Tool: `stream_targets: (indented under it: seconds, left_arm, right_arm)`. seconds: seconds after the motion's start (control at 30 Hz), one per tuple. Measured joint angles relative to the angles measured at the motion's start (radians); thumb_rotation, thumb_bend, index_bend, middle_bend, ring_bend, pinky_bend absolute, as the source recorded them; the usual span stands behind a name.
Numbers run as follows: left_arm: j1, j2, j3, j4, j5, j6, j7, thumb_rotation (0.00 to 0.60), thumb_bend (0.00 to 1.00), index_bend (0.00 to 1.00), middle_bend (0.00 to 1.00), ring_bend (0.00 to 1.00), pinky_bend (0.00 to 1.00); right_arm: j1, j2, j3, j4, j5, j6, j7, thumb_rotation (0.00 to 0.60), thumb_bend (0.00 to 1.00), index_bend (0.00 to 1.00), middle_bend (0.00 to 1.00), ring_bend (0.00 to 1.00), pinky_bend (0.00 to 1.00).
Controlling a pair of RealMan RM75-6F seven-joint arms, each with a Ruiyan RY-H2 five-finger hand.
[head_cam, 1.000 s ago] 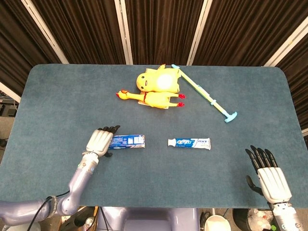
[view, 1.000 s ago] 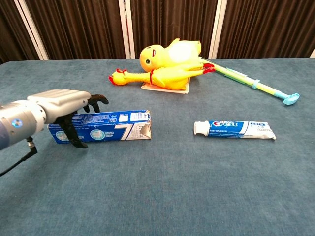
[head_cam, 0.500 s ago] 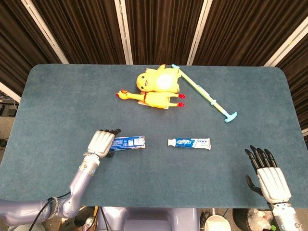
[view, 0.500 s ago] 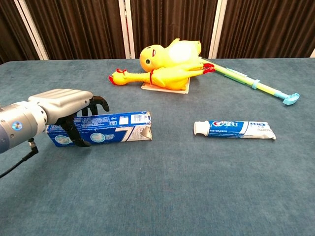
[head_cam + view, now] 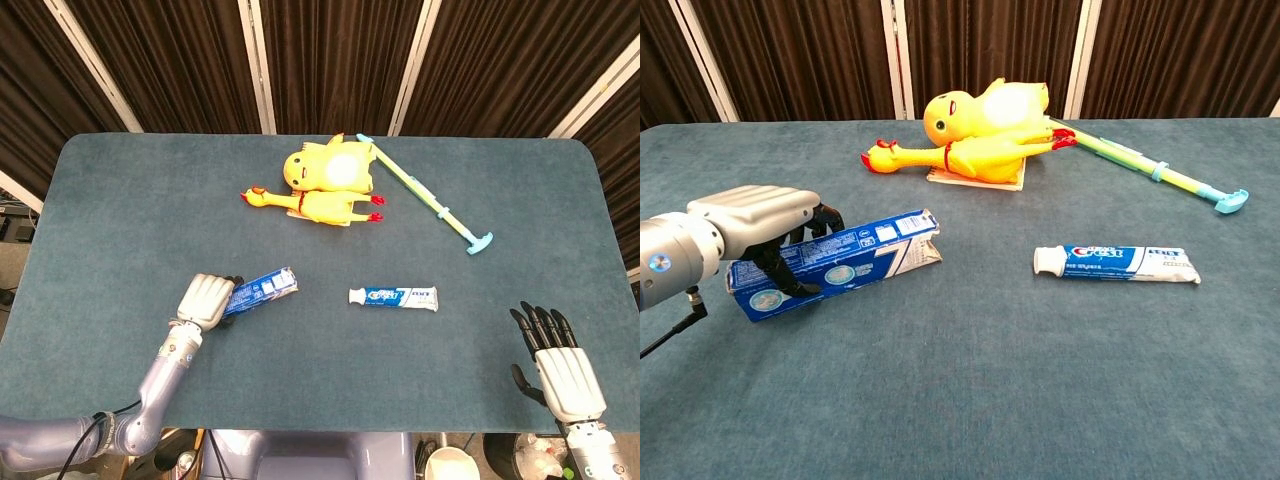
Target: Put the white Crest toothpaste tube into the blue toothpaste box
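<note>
My left hand (image 5: 205, 301) (image 5: 745, 225) grips the blue toothpaste box (image 5: 257, 290) (image 5: 832, 264) by its left end. The box is on the table, turned at an angle, its torn open end pointing to the back and right. The white Crest toothpaste tube (image 5: 393, 297) (image 5: 1115, 263) lies flat on the table to the right of the box, cap toward the box, apart from both hands. My right hand (image 5: 560, 365) hovers at the table's near right edge with its fingers spread and nothing in it; the chest view does not show it.
A yellow duck plush (image 5: 328, 167) (image 5: 985, 108) and a rubber chicken (image 5: 310, 205) (image 5: 960, 155) lie at the back centre. A long-handled light-blue and yellow brush (image 5: 425, 198) (image 5: 1155, 172) lies diagonally to their right. Blue-green cloth (image 5: 120, 220) covers the table.
My left hand has closed on the box and turned it on the table; the box's open end swung toward the back. The tube and right hand stayed still.
</note>
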Motion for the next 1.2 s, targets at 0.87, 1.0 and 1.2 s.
stream_targets:
  seconds: [0.87, 1.0, 1.2]
  left_arm:
    - [0.062, 0.271, 0.031, -0.028, 0.569, 0.171, -0.539, 0.600, 0.40, 0.39, 0.56, 0.53, 0.55]
    - [0.077, 0.322, 0.023, -0.037, 0.617, 0.211, -0.623, 0.600, 0.40, 0.39, 0.56, 0.53, 0.55]
    - [0.106, 0.344, 0.016, -0.073, 0.629, 0.235, -0.683, 0.600, 0.40, 0.39, 0.56, 0.53, 0.55]
  right_arm:
    - [0.106, -0.011, 0.085, -0.086, 0.154, -0.160, -0.190, 0.600, 0.41, 0.06, 0.08, 0.02, 0.00]
    - [0.175, -0.036, 0.127, -0.122, 0.271, -0.248, -0.299, 0.600, 0.41, 0.06, 0.09, 0.02, 0.00]
    - [0.285, -0.116, 0.169, -0.128, 0.413, -0.342, -0.474, 0.600, 0.41, 0.07, 0.09, 0.02, 0.00]
